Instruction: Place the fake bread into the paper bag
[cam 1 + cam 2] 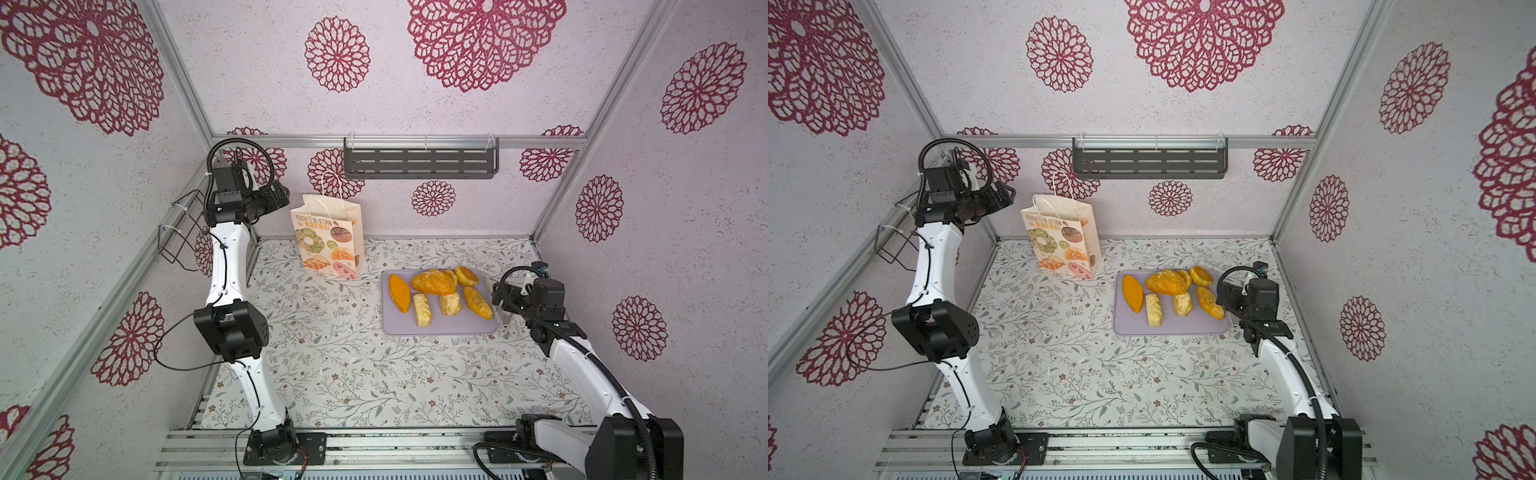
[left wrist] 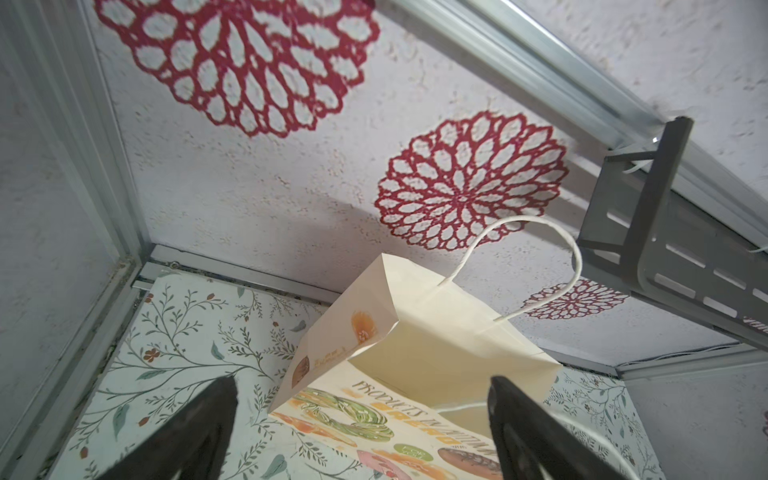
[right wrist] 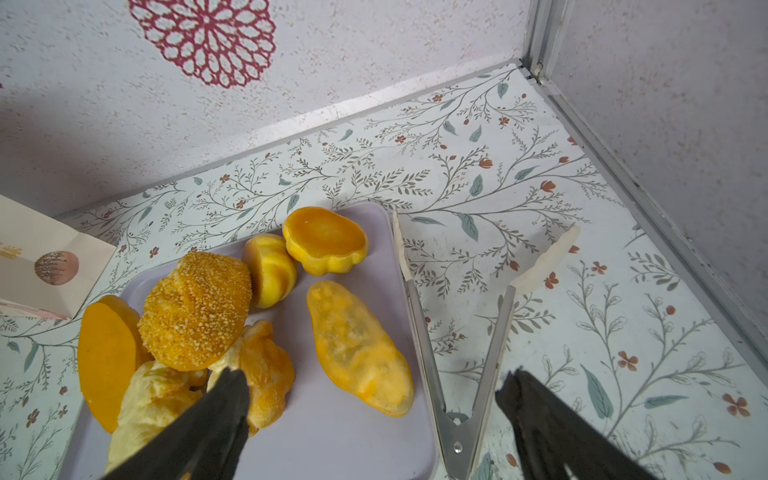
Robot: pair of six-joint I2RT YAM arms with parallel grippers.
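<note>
Fake bread (image 1: 432, 282) sits piled on lilac tray (image 1: 440, 326), not yet bagged. Paper bag (image 1: 328, 245) stands upright at back of desk (image 1: 332, 353), mouth up for loading. Left claw (image 2: 361, 386) released near bag top, probably to steady it. Right claw (image 3: 376, 378) released above tray edge and tongs (image 3: 419, 332).

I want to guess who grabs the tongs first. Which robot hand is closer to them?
Right. The right gripper hovers open over the tongs beside the tray; the left gripper is far across, by the paper bag.
</note>
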